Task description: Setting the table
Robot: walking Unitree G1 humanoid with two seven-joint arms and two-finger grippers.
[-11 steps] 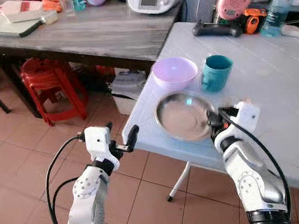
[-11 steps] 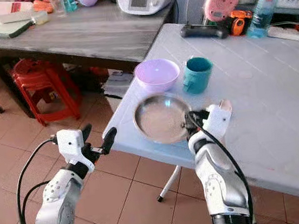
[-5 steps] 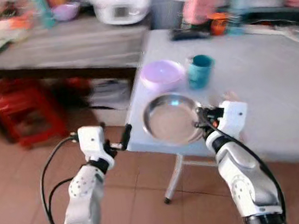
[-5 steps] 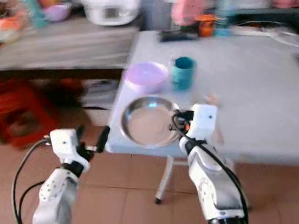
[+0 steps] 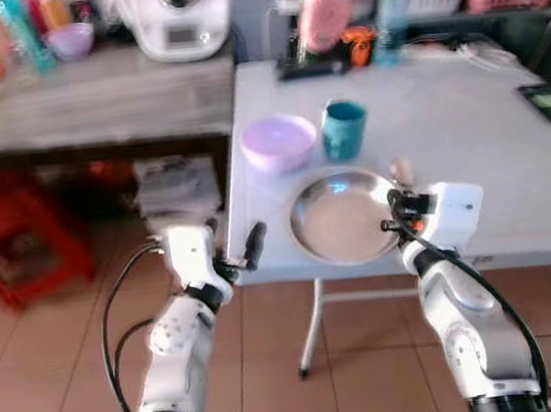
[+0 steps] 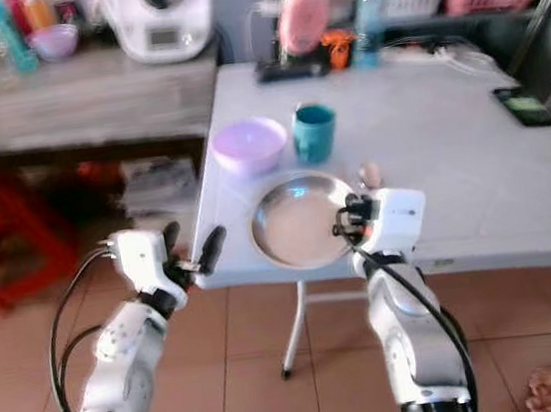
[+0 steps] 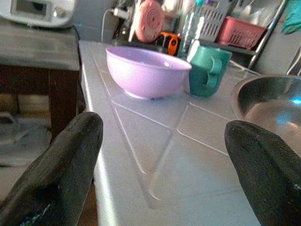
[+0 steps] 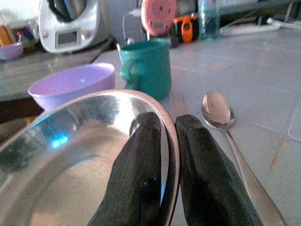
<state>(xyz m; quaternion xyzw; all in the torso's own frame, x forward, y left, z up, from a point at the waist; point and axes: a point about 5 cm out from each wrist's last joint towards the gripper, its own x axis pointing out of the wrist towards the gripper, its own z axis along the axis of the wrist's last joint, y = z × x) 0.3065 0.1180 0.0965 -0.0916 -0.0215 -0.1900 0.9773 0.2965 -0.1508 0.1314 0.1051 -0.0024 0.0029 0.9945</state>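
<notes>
The right gripper (image 8: pixel 164 141) is clenched on the rim of the steel plate (image 5: pixel 343 220), one finger inside the rim and one outside, at the near edge of the white table (image 5: pixel 479 141). A spoon (image 8: pixel 217 110) lies just beside its outer finger. Beyond the plate stand a teal mug (image 5: pixel 344 128) and a lilac bowl (image 5: pixel 278 141). The left gripper (image 7: pixel 160 155) hovers released at the table's corner, the bowl ahead of its spread fingers.
</notes>
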